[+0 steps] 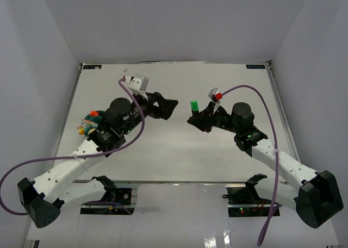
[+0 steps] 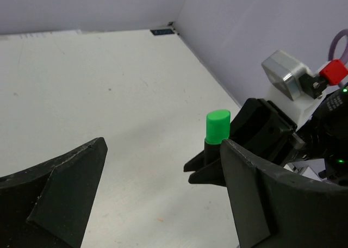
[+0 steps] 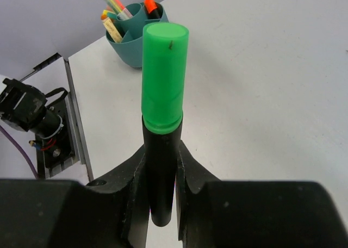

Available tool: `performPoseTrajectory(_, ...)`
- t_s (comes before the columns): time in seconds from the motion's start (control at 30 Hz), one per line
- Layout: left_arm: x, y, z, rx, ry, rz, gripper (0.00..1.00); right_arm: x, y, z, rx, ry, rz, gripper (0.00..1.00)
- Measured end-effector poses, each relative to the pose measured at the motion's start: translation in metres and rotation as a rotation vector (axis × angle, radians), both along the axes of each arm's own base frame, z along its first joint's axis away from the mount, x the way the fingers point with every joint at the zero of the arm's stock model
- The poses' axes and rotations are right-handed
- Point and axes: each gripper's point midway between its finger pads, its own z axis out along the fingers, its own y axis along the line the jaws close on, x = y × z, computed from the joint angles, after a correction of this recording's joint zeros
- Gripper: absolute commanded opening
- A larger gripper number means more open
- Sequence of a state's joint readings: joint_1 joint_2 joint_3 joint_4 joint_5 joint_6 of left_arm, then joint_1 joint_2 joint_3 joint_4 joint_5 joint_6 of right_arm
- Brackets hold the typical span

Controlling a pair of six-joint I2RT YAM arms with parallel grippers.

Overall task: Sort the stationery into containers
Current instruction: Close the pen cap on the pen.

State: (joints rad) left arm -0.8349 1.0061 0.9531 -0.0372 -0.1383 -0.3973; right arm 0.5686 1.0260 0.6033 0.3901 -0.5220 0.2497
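Note:
A black marker with a green cap (image 3: 165,79) stands upright between the jaws of my right gripper (image 3: 162,153), which is shut on its black barrel. From above, the marker (image 1: 193,105) sits mid-table, over the right gripper (image 1: 194,118). My left gripper (image 1: 169,109) faces it from the left, open and empty, with a short gap between them. In the left wrist view the marker (image 2: 218,125) shows just past the right-hand finger (image 2: 272,188) of the left gripper (image 2: 163,144). The teal tub (image 3: 136,47) holds several pens and an orange-capped marker (image 3: 150,6).
The tub (image 1: 89,121) stands at the table's left edge, partly hidden by the left arm. A purple cable (image 1: 136,128) loops over the left arm, another cable (image 1: 261,98) over the right. Grey walls close the table on three sides.

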Motion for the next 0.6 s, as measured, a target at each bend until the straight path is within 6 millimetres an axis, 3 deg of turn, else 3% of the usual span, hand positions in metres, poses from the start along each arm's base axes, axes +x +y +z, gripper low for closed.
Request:
performPoseTrajectory(0.1,0.010,0.012,0.020,-0.030,-0.064,-0.053,0.95,-0.003,0.006,0.007,-0.003,-0.015,0.071,0.08)
performPoseTrajectory(0.23,0.013,0.000,0.028,-0.030,-0.103,-0.213,0.91,-0.016,0.014,0.020,0.004,-0.047,0.190,0.08)
performPoseTrajectory(0.4,-0.001,-0.027,0.026,-0.024,-0.130,-0.436,0.89,-0.029,0.022,0.033,0.013,-0.072,0.328,0.08)
performPoseTrajectory(0.6,-0.019,-0.040,0.038,-0.046,-0.179,-0.584,0.86,-0.036,0.027,0.042,0.023,-0.085,0.407,0.08)
